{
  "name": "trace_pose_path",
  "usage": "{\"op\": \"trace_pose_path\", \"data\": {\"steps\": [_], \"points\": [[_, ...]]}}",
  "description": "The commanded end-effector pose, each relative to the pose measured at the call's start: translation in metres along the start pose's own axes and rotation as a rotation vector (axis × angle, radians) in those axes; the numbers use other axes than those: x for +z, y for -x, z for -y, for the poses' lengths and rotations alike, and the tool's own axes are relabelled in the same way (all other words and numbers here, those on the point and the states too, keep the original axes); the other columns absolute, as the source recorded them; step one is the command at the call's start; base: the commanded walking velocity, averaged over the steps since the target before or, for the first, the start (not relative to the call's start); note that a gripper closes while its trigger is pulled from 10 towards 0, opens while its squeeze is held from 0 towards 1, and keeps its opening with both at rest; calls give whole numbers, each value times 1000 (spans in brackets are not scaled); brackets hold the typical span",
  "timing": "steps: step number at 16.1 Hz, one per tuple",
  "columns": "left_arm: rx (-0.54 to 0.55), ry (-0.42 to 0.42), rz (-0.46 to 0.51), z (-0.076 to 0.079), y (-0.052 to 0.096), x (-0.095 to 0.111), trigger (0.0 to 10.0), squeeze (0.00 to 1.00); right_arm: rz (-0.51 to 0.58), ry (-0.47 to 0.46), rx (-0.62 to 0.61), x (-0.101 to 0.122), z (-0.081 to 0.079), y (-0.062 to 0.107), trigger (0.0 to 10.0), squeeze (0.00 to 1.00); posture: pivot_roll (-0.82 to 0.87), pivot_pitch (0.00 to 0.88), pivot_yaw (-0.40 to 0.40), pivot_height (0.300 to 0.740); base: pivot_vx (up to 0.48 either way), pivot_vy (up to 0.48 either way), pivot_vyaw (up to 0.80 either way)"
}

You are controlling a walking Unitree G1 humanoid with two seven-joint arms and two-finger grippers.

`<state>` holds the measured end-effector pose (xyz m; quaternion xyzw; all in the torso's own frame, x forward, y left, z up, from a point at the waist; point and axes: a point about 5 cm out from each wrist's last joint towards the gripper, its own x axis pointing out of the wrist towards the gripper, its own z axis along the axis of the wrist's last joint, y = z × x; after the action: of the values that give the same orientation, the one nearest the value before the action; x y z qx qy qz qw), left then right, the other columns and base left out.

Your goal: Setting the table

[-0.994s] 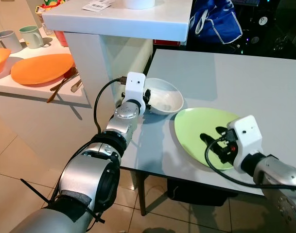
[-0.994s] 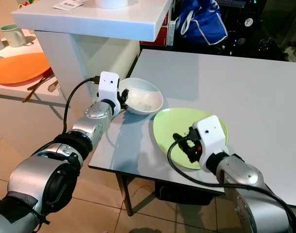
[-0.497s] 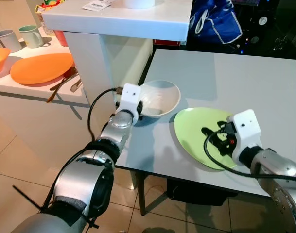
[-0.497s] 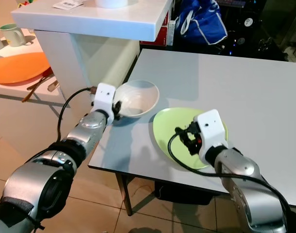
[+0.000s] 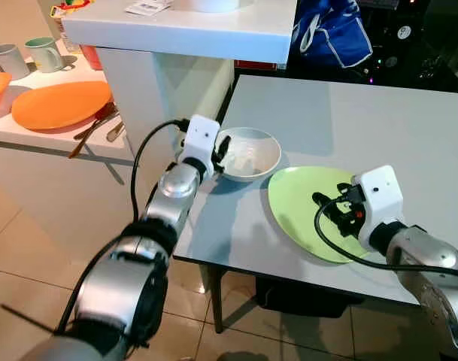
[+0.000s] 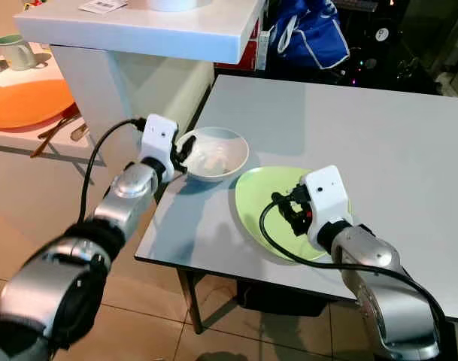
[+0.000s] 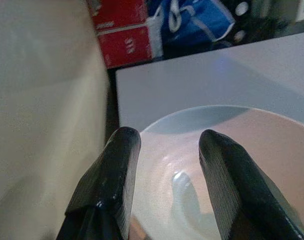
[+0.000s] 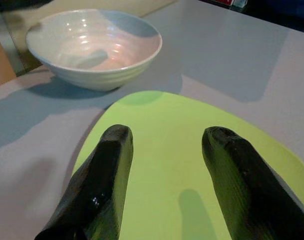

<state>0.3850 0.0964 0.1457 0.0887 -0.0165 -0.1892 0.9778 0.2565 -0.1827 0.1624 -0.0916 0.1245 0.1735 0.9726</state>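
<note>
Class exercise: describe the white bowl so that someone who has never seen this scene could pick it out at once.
Start at the grey table and go to its near left corner, beside the white counter. There sits the white bowl, just left of the green plate, with the left gripper at its rim. It is the only deep, round, white dish on the table.

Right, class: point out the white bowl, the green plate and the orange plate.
white bowl (image 5: 251,153), left eye view, inside of the bowl.
green plate (image 5: 296,203), left eye view, bare left part.
orange plate (image 5: 59,104), left eye view, middle of its face.
</note>
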Motion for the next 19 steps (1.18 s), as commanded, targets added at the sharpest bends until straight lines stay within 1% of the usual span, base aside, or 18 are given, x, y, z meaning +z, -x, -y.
{"op": "trace_pose_path", "data": {"steps": [1, 3, 4, 5, 6, 8, 9, 10, 11, 12, 14, 15, 17, 19], "points": [[-25, -22, 66, -1, 1, 9, 10000, 0, 20, 4, 18, 3, -2, -3, 10000, 0, -176, 0, 23, 740, 0, 0, 0], [-59, -42, 157, -2, 5, 22, 10000, 0, 15, 16, 26, 4, -3, -5, 10000, 0, -176, 0, 23, 740, 0, 0, 0], [-92, -82, 180, -3, 9, 27, 10000, 0, -1, 32, 32, 2, -3, -6, 10000, 0, -178, 0, 23, 740, 0, 0, 0], [-148, -144, 218, -2, 18, 37, 10000, 0, -43, 26, 19, -2, -1, -8, 10000, 0, -177, 0, 23, 740, 0, 0, 0], [-190, -185, 241, 0, 26, 45, 10000, 0, -73, 17, 2, -6, 0, -11, 10000, 0, -175, 0, 21, 740, 0, 0, 0], [-261, -204, 247, 3, 38, 54, 10000, 0, -113, 9, -23, -10, 3, -18, 10000, 0, -164, 0, 13, 740, 0, 0, 0], [-407, -230, 189, 9, 58, 59, 10000, 0, -167, -6, -52, -16, 6, -30, 10000, 0, -141, 0, 0, 740, 0, 0, 0], [-448, -240, 159, 11, 64, 58, 10000, 0, -181, -11, -56, -18, 6, -33, 10000, 0, -141, 0, 0, 740, 0, 0, 0], [-531, -283, 104, 15, 77, 54, 10000, 0, -219, -10, -72, -22, 8, -40, 10000, 0, -130, 0, -5, 740, 0, 0, 0], [-613, -288, 15, 16, 95, 51, 10000, 0, -251, -39, -79, -27, 8, -50, 10000, 0, -125, 0, -7, 740, 0, 0, 0], [-648, -240, -31, 16, 103, 49, 10000, 0, -295, -72, -82, -32, 7, -60, 10000, 0, -115, 0, -8, 740, 0, 0, 0], [-658, -239, -58, 16, 107, 48, 10000, 0, -329, -79, -87, -35, 7, -65, 10000, 0, -111, 0, -10, 740, 0, 0, 0], [-666, -236, -94, 18, 112, 50, 10000, 0, -388, -52, -117, -44, 10, -77, 10000, 0, -108, 0, -9, 740, 0, 0, 0], [-667, -237, -107, 19, 112, 52, 10000, 0, -400, -66, -151, -46, 14, -84, 10000, 0, -101, 0, -6, 740, 0, 0, 0]]}}
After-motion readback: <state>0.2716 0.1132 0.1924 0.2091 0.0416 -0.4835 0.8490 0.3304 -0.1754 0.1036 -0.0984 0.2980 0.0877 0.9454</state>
